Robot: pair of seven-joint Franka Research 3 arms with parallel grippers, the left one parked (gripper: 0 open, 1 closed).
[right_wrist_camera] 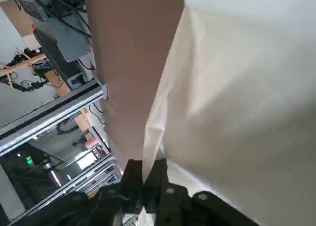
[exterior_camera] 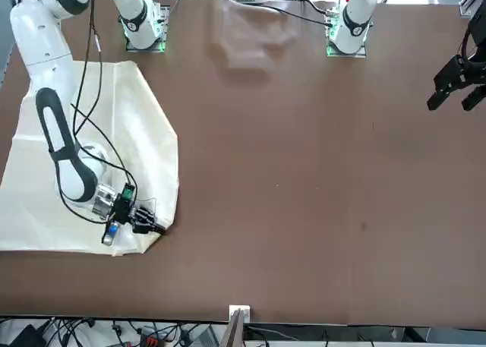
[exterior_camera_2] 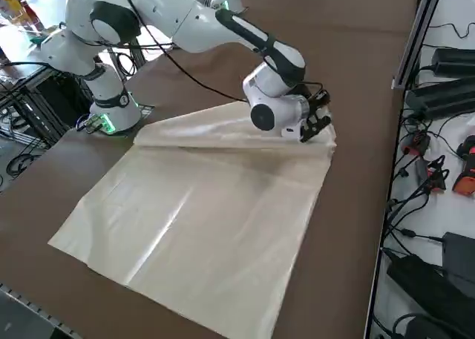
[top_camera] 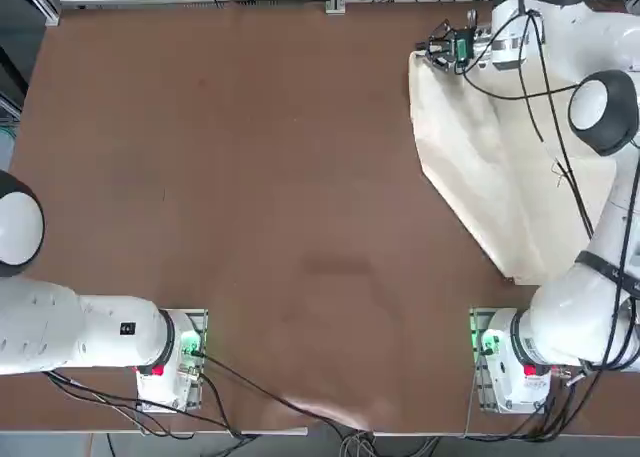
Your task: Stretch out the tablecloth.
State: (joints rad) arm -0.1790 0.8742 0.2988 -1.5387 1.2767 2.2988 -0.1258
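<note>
The cream tablecloth (top_camera: 500, 167) lies on the robot's right part of the brown table (top_camera: 250, 177), partly folded over itself, with a doubled strip along its inner side (exterior_camera_2: 215, 131). My right gripper (top_camera: 432, 52) sits low at the cloth's far corner, close to the table's far edge. It is shut on the tablecloth's corner edge, and the wrist view shows the fabric (right_wrist_camera: 237, 87) pinched between the fingers at the gripper (right_wrist_camera: 146, 179). The front view has the gripper (exterior_camera: 156, 225) at the cloth's (exterior_camera: 137, 134) near corner. The arm hides part of the cloth.
My right arm's cable (top_camera: 545, 97) hangs over the cloth. The arm's base (top_camera: 510, 362) stands by the cloth's near corner. A metal rail (top_camera: 335, 5) runs along the far table edge. Bare brown table stretches to the left of the cloth.
</note>
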